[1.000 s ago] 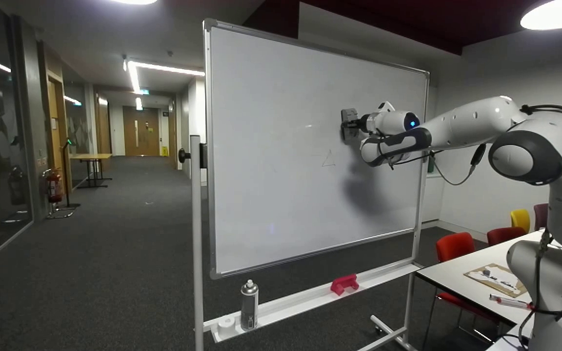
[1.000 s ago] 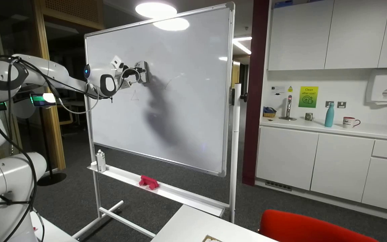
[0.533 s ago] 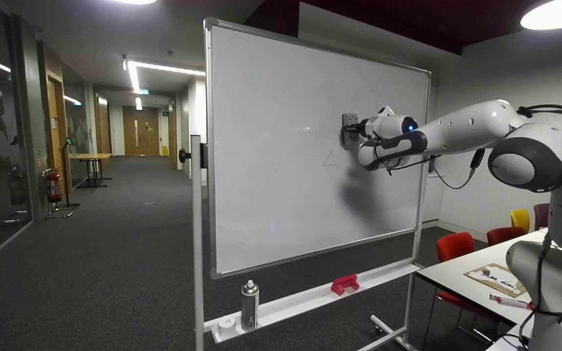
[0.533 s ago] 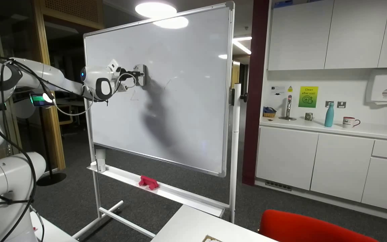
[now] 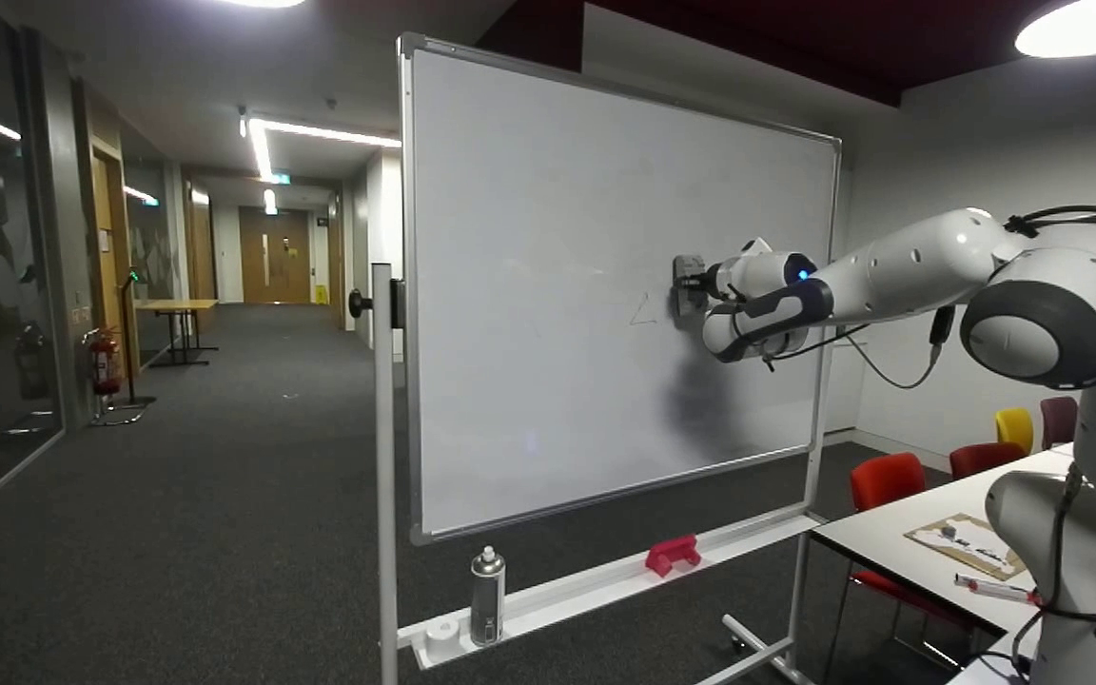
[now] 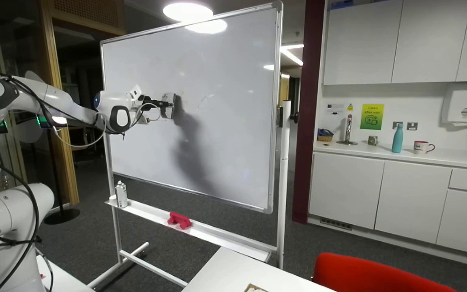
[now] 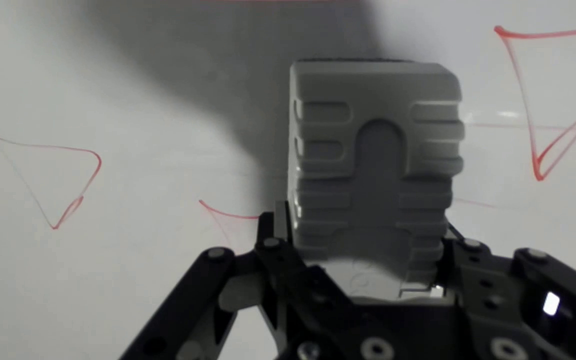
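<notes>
Black jointed fingers (image 7: 274, 260) clasp a grey, ribbed plastic eraser (image 7: 378, 160) by its sides, probably leaving its wiping face clear against the grey-framed, rectangular whiteboard (image 6: 237, 121).

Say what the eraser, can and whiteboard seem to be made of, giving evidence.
Eraser: probably plastic, matt grey, given its moulded ridges. Can: likely metal, shiny, from its silvery dome. Whiteboard: apparently a glossy coating, from bright reflections; core hidden.

The tray (image 5: 578, 600) bears a white cylinder (image 5: 441, 637), an upright can (image 5: 488, 601) and a red bracket (image 5: 672, 554); the worktop (image 5: 876, 533) carries a brown-edged panel (image 5: 967, 545) and a marker (image 5: 993, 589).
</notes>
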Tool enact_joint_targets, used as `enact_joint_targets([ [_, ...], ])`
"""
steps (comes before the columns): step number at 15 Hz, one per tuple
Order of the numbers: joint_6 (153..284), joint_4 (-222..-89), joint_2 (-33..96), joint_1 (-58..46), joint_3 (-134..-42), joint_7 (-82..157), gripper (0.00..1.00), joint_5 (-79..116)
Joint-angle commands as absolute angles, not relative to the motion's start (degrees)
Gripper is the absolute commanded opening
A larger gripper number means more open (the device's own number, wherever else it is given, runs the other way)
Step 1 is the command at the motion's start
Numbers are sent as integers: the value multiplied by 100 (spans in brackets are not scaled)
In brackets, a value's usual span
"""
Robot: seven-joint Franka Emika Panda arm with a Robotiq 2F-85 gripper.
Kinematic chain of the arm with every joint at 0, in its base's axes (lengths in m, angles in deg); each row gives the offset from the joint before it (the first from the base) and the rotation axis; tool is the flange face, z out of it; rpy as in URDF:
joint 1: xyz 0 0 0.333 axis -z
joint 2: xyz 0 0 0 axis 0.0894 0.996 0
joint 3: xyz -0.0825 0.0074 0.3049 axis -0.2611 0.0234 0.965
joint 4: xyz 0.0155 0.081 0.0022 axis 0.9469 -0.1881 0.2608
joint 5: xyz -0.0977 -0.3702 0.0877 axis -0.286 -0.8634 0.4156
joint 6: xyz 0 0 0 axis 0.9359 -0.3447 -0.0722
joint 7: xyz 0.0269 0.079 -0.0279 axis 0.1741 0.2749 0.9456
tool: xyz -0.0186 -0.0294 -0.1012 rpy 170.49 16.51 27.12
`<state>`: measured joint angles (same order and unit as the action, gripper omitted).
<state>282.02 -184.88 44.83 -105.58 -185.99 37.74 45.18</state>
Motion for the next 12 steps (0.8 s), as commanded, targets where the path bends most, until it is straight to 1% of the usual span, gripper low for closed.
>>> enact_joint_targets([
  [1, 28202, -18498, 4482, -10560, -18631, 3684, 60, 4415],
  [5, 28202, -18498, 4482, -10560, -18645, 3683, 60, 4415],
  [6, 28202, -18432, 4455, -10518, -18619, 3724, 35, 4354],
  [12, 28198, -17705, 3372, -10439, -18531, 4699, 35, 2396],
])
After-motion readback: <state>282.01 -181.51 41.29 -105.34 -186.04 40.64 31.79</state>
